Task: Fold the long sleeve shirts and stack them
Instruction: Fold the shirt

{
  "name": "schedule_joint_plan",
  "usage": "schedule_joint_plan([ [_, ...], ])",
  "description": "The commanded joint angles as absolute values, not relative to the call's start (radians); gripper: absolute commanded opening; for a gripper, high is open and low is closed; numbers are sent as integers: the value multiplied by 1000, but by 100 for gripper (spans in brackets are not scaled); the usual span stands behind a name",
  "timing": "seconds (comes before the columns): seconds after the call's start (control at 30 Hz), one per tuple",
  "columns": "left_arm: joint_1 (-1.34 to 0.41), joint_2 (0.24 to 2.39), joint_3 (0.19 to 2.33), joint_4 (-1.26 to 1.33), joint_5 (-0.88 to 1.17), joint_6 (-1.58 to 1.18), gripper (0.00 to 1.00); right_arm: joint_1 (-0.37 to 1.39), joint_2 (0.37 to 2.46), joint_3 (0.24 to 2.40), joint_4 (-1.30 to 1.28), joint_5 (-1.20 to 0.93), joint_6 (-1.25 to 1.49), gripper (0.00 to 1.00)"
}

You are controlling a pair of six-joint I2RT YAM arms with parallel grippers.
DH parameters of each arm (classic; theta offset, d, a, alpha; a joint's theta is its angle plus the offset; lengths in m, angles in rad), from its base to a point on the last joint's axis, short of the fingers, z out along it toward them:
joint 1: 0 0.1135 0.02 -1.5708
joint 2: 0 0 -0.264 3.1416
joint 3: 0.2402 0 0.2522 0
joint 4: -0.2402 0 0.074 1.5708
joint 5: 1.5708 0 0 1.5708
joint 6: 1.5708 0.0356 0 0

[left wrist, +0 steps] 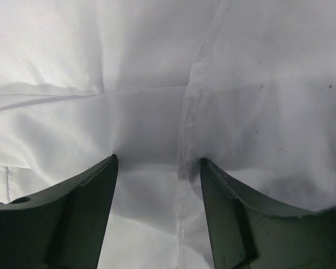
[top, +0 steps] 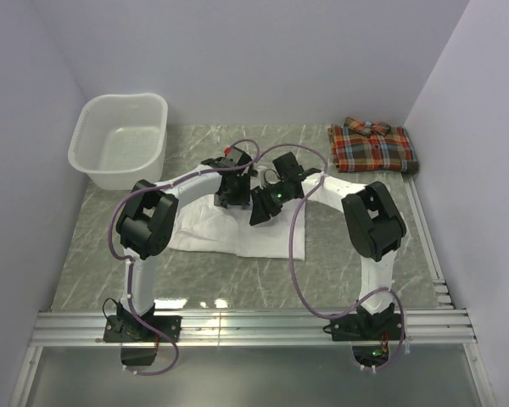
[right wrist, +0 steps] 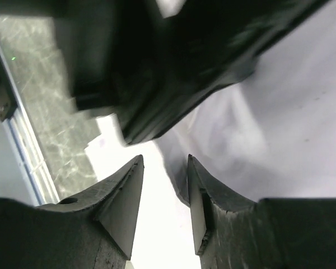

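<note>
White walls enclose a grey-green marbled tabletop (top: 365,246), with an aluminium rail (top: 254,326) along the near edge carrying both arm bases. White shirt (top: 237,237): lies spread and creased at the middle of the tabletop, directly beneath both arms, its near edge towards the bases. Plaid shirt (top: 371,147): lies as a compact folded bundle in the far right corner, collar towards the back wall, well apart from the white shirt. White laundry basket (top: 110,175): stands at the far left, against the side wall, apart from both shirts. Left hand (top: 226,197): lowered over the far part of the white shirt; in its wrist view the hand (left wrist: 157,162) is released, its fingers (left wrist: 84,213) standing wide apart with tips at the cloth (left wrist: 157,112), one either side of a stitched seam, nothing clamped between them. Right hand (top: 260,214): lowered just beside the left hand, over the same shirt. In its wrist view the right hand (right wrist: 165,159) shows fingers (right wrist: 123,196) drawn close with a narrow gap; a fold edge of the white cloth (right wrist: 280,129) reaches into that gap beside the right-side finger. Whether the cloth is pinched cannot be told. A dark, blurred housing fills the upper part of that view, and bare tabletop shows at its left. Purple cables (top: 293,254) loop along both arms.
</note>
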State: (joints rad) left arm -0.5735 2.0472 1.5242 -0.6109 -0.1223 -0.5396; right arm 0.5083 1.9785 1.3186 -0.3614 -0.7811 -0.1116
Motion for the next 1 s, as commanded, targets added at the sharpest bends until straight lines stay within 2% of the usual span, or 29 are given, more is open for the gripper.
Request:
schedule_joint_plan([
  [0.0,-572,2051,1517,-600,-137,-549,67,514,1884,1304,-397,-831,-152,44],
  [0.2,-568,2019,1509,-607,-153,-558,67,499,1772,1224,-246,-698,-31,45],
  [0.3,-560,1984,1500,-621,-176,-575,68,495,1683,1220,-218,-534,27,47],
  [0.43,-540,1916,1491,-643,-216,-617,72,488,1570,1175,-163,-356,87,59],
  [0.57,-525,1850,1488,-675,-274,-652,77,477,1473,1128,-147,-221,153,64],
  [0.7,-523,1752,1461,-689,-292,-698,80,437,1387,1033,-146,-210,248,68],
  [0.77,-528,1715,1437,-663,-230,-706,79,410,1358,988,-130,-229,316,68],
  [0.87,-558,1661,1367,-551,-73,-721,70,347,1283,852,-71,-293,389,68],
  [0.93,-577,1658,1325,-455,61,-745,67,308,1220,798,-31,-319,425,68],
  [0.97,-590,1664,1313,-425,110,-753,58,299,1201,757,-23,-327,431,68],
])
